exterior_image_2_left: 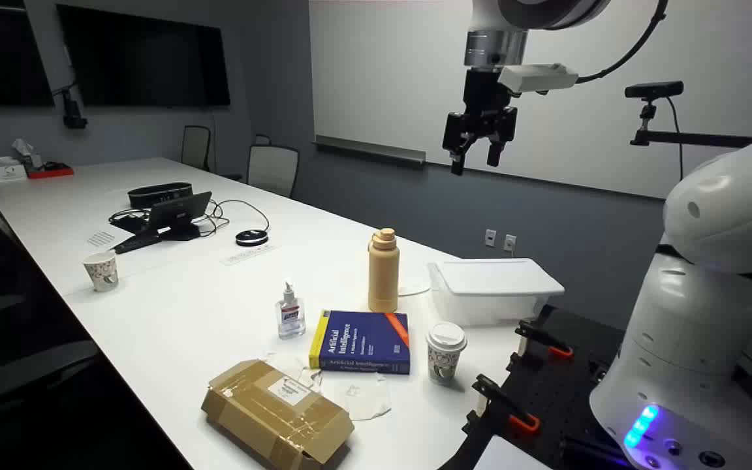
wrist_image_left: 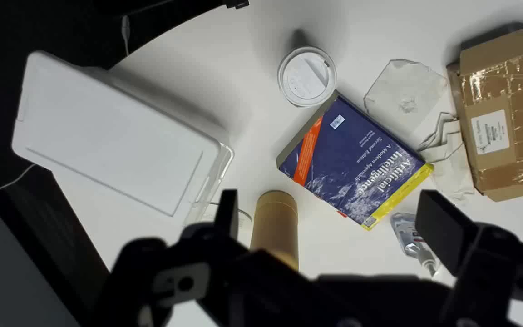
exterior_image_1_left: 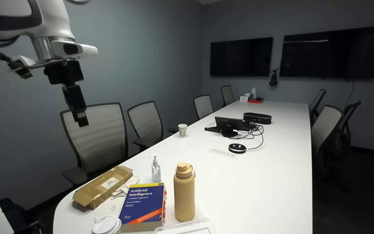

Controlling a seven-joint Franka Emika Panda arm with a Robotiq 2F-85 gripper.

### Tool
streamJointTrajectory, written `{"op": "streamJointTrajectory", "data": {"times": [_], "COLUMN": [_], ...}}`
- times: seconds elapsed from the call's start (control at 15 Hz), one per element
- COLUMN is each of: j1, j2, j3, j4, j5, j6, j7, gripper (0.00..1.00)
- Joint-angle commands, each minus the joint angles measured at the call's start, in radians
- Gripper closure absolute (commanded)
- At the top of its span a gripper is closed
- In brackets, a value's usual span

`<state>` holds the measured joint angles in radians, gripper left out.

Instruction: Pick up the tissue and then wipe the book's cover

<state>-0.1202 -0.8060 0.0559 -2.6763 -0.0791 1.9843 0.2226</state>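
The claw (exterior_image_2_left: pixel 477 160) hangs above the table (exterior_image_2_left: pixel 187 310), released: its 2 fingers (wrist_image_left: pixel 445 231) stand apart, holding nothing. The book (wrist_image_left: pixel 357 163) lies flat, cover up; the white tissue (wrist_image_left: pixel 404 88) lies just beside its spine. Hazard 1: the tissue is flat and thin, so the fingers may skim over it or strike the table. Hazard 2: a crumpled white strip (wrist_image_left: pixel 452 170) lies between book and carton (wrist_image_left: pixel 493 127); whether it is part of the tissue cannot be told, and pulling it could shift the carton. Obstructions: the lidded cup (exterior_image_2_left: pixel 444 356) near 1 book corner, the bottle (exterior_image_2_left: pixel 384 274) beside the fore-edge, the sanitizer (exterior_image_2_left: pixel 291 320) off the yellow end; a wide wipe could topple them.
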Motion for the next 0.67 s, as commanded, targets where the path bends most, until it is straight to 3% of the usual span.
{"op": "streamJointTrajectory", "data": {"times": [0.0,0.27,0.6], "j1": [0.004,0.004,0.072], "j2": [0.001,0.001,0.239], "j3": [-0.004,-0.004,-0.016], "j4": [0.002,0.002,0.076], "j5": [-0.003,-0.003,-0.005], "j6": [-0.003,-0.003,0.176], "j7": [0.002,0.002,-0.145], "gripper": [0.0,0.0,0.0]}}
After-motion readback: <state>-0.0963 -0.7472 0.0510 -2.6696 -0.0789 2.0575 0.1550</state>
